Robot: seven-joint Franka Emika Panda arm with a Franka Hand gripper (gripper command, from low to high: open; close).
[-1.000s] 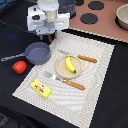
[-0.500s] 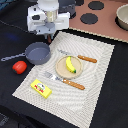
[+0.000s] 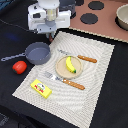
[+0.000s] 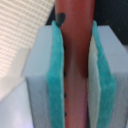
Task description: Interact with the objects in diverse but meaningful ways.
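Observation:
My gripper [image 3: 49, 37] hangs over the far corner of the striped mat, just behind the grey long-handled pan [image 3: 38, 52]. In the wrist view the teal pads [image 4: 54, 85] are shut on a reddish-brown sausage [image 4: 77, 45] that stands between them. A red tomato [image 3: 19, 67] lies beside the pan on the exterior view's left. A yellow banana [image 3: 70, 64] lies on a small plate [image 3: 60, 71] on the mat. A yellow block [image 3: 41, 88] sits at the mat's near corner. A beige pot [image 3: 122, 17] stands at the far right.
A toy knife [image 3: 82, 58] and a toy fork [image 3: 65, 81] lie on either side of the plate on the striped mat [image 3: 95, 90]. A brown stove board with dark burners [image 3: 89, 18] lies behind the mat.

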